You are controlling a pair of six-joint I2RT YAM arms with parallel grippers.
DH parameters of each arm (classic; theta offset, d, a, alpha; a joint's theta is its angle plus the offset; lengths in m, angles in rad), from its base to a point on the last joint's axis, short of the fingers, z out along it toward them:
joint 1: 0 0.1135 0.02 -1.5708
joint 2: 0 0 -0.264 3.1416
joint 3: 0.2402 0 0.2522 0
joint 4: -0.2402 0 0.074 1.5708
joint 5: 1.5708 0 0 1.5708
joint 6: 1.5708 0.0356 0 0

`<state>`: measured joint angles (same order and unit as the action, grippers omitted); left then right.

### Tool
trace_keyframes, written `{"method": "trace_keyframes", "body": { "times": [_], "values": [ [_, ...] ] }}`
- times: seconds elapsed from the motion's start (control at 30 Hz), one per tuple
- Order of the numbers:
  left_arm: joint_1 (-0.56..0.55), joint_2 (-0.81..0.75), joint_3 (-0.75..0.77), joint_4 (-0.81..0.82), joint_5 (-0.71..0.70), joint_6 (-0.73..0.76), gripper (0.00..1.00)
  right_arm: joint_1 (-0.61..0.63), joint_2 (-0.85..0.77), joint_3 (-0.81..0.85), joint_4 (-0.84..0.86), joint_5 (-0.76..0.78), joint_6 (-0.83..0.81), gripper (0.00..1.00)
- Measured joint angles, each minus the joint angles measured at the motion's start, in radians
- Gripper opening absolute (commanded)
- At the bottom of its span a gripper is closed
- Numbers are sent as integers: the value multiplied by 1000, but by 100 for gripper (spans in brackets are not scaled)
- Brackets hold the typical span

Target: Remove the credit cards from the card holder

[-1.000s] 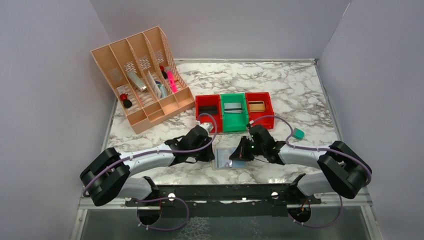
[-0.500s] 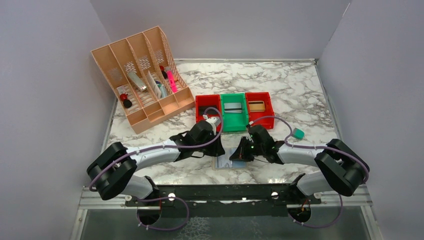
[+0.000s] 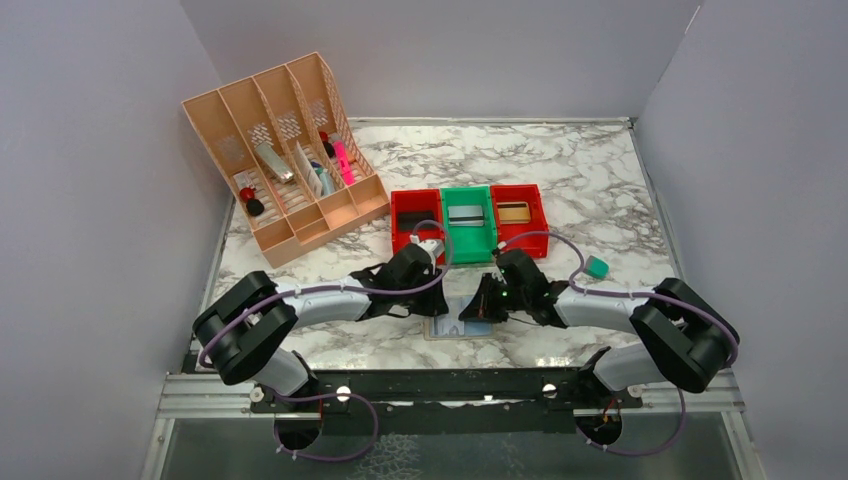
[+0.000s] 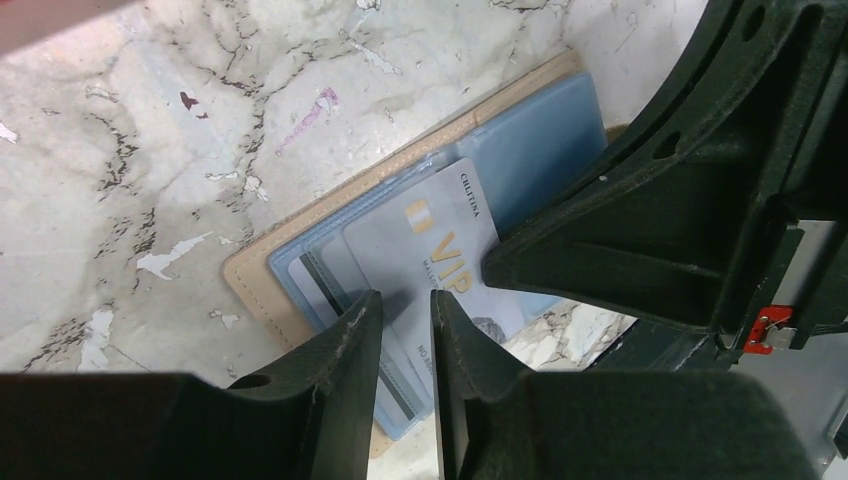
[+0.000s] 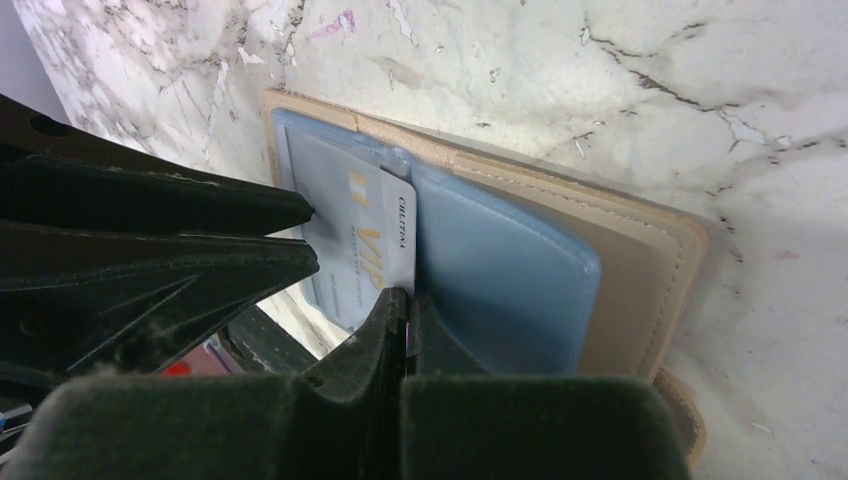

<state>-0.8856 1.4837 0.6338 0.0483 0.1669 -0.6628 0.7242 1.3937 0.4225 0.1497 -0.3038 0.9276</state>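
Card holder [image 4: 540, 150] unfolded, VIP card [image 4: 430, 230] in pocket; left gripper [image 4: 400, 300] slightly spread, right gripper [image 5: 405, 300] pressed together.

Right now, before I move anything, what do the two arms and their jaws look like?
The left arm and right arm both have pale grey shells, bulky black joints and black wrists. A thin purple cable loops along each. The jaws are matte black, ribbed, tapering to blunt tips. A small green light glows on the right wrist.
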Motion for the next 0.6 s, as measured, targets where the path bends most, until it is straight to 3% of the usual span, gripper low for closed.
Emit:
{"method": "trace_keyframes", "body": {
  "times": [0.37,0.6],
  "values": [
    [0,-26,-31,14,-27,-2,28,-7,-76,9,-89,47,-24,1],
    [0,-31,-34,14,-27,-2,29,-13,-71,5,-87,50,-23,20]
  ]
}}
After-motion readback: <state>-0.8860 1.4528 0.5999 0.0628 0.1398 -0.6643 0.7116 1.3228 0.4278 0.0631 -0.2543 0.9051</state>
